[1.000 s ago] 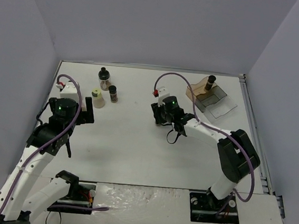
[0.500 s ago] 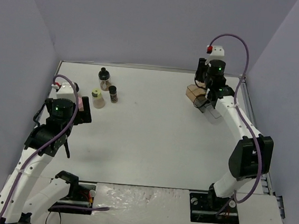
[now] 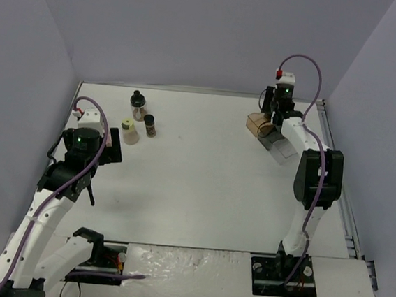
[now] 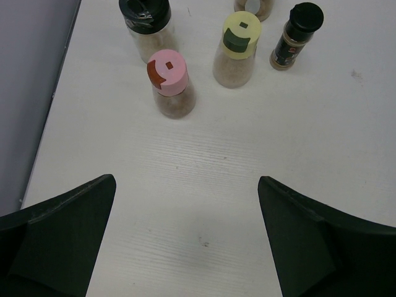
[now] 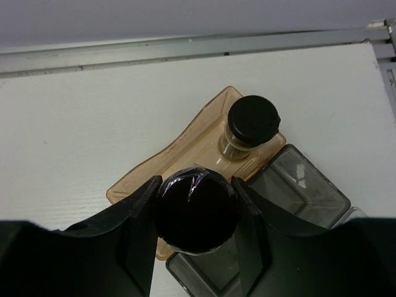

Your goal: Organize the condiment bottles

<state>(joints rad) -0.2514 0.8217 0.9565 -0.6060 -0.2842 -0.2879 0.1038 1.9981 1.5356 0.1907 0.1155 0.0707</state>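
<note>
The right pincer point(image 5: 195, 216) pinches a black-capped jar point(image 5: 197, 204) over the rack point(image 5: 185, 154), close beside a second jar point(image 5: 252, 120) standing there; lowered crooked, it could topple that neighbour; the left pincer point(image 4: 185, 204) hangs spread near the pink-capped jar point(image 4: 168, 71).

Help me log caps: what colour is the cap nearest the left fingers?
Pink cap, with a red-brown patch; best in the left wrist view.

Rack point(image 3: 277, 141): stepped plastic, brown part point(image 5: 185, 158) toward back, clear compartments point(image 5: 300, 185) nearer, angled. Sits on white table point(image 3: 201, 184) at far right corner, near metal rail point(image 5: 185, 46) along back edge. Table surface faintly grained, few small specks point(image 4: 204, 244). Pale purple-grey walls point(image 3: 195, 29) on three sides.
</note>
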